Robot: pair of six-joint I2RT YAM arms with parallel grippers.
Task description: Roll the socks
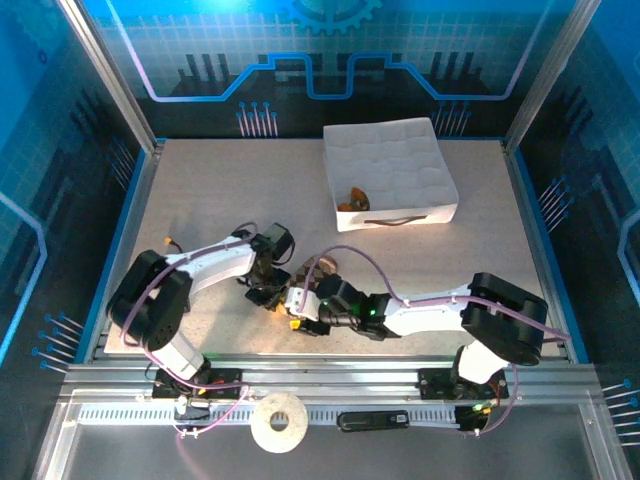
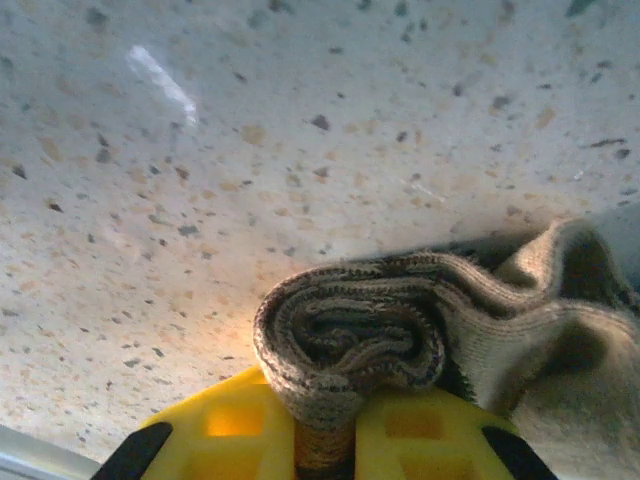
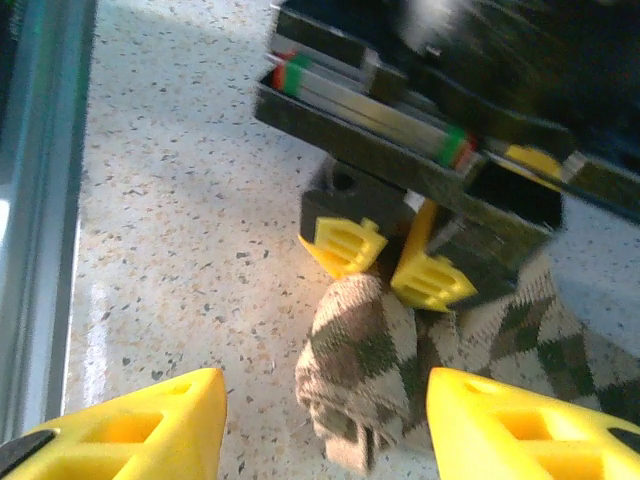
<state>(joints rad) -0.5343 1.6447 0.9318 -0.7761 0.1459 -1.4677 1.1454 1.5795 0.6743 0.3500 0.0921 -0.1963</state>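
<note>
From above, both arms reach in to the near middle of the speckled worktop [image 1: 220, 200]. The left hand [image 1: 266, 290] and right hand [image 1: 297, 312] sit close together there, with a brown patch of the argyle sock [image 1: 301, 273] showing just between them. The grip itself is too small to make out at this height. The same view takes in a white quilted box [image 1: 400, 160] at the far right, well apart from the hands, with a small orange-brown bundle [image 1: 354, 197] in its near-left corner that is too small to identify. A roll of tape [image 1: 278, 422] lies on the rail in front of the arm bases.

The left wrist camera gives the detail. The left hand [image 2: 325, 445] is clamped on the argyle sock [image 2: 350, 335], its yellow fingers [image 2: 420, 430] pinching the rolled end. The layers show as a tight spiral, and looser fabric trails off to the right on the worktop.

The right wrist camera looks along the worktop at the same grip from the other side. The left hand [image 3: 385, 262] comes down from above onto the argyle sock [image 3: 365, 365]. The right hand [image 3: 322, 400] stands open, its two yellow fingers [image 3: 150, 420] wide apart either side of the sock and clear of the fabric.
</note>
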